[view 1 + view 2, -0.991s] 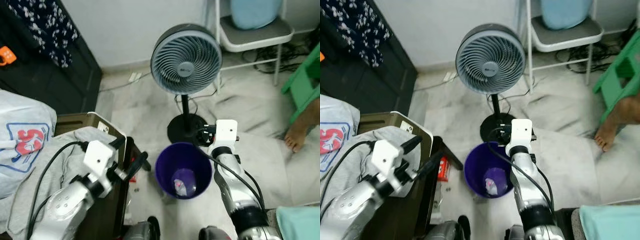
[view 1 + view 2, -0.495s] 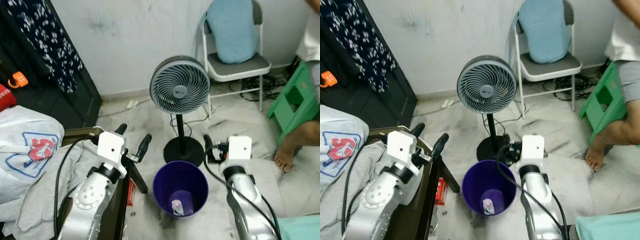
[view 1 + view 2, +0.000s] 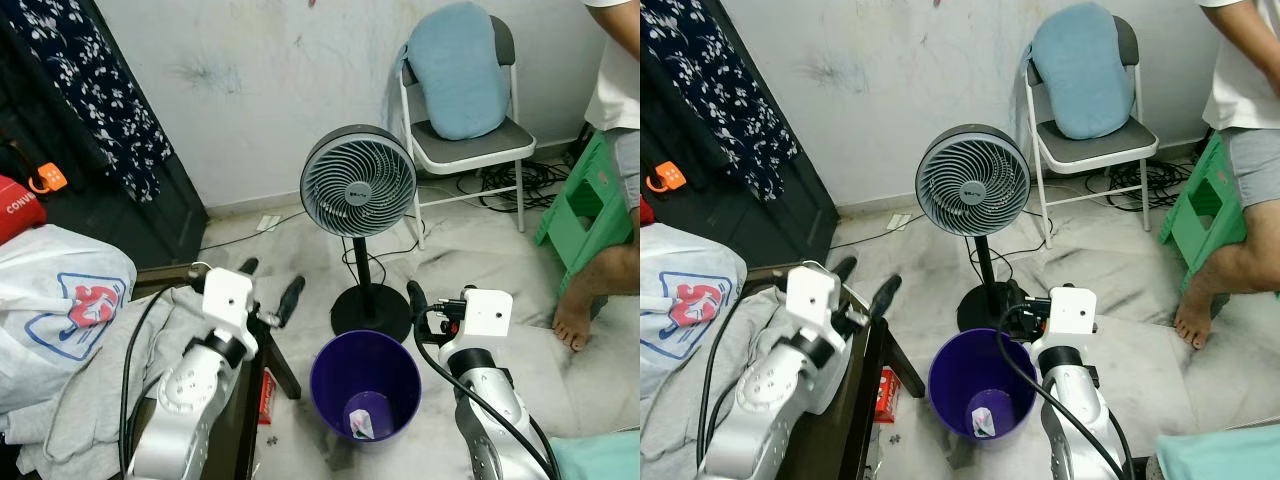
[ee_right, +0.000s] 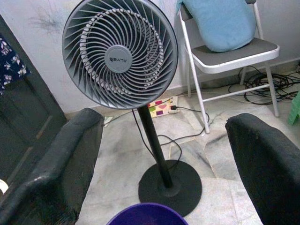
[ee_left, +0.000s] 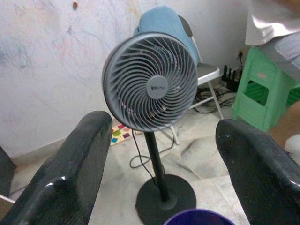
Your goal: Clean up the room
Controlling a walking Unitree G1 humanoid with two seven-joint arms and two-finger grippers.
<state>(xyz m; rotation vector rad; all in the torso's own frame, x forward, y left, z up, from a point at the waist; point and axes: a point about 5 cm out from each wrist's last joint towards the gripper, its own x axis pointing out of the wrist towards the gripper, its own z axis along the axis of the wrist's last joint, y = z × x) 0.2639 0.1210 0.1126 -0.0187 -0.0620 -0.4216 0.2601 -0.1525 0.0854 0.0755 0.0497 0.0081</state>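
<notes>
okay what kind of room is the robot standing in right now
Probably a lived-in room of a home, perhaps a bedroom: a pedestal fan on the marble floor, a folding chair holding a blue cushion, and heaped grey clothes.

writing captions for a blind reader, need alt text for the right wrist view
A grey standing fan on a black round base faces the camera, framed between the right tool's two open black fingers. Behind it, a folding chair holds a blue cushion, and a purple bin's rim shows below.

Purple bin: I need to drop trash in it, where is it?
The purple bin stands on the floor between both arms, just in front of the fan's round base.
</notes>
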